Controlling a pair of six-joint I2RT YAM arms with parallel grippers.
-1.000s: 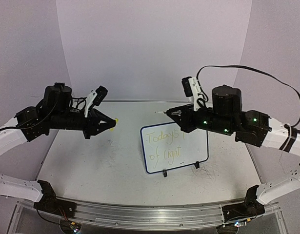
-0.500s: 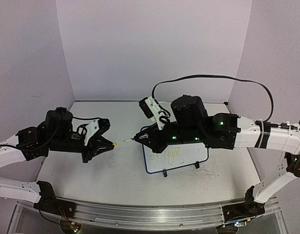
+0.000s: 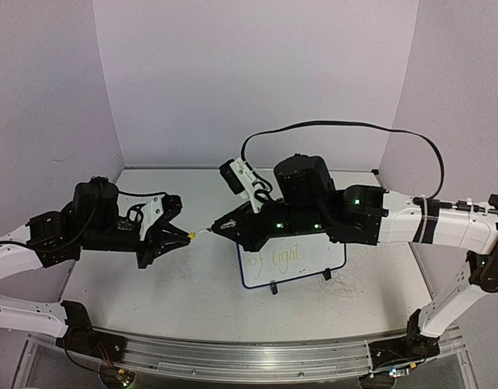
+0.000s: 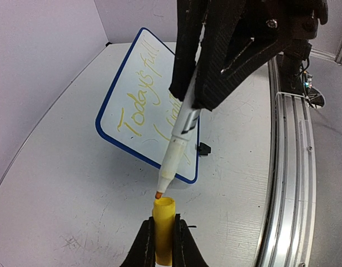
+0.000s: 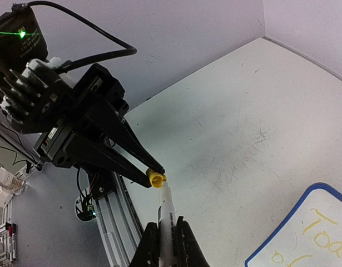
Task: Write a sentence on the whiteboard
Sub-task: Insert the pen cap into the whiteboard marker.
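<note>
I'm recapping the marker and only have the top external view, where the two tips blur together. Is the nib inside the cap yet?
Observer: No. In the left wrist view the orange nib sits at the open mouth of the yellow cap, not seated inside.
Operator: Is the cap held straight?
Observer: Yes, the left claw grips it upright; the marker comes in tilted.
Operator: The arm hides the board's top line. What does it read?
Observer: On the whiteboard, the sentence starts "Today's full".
</note>
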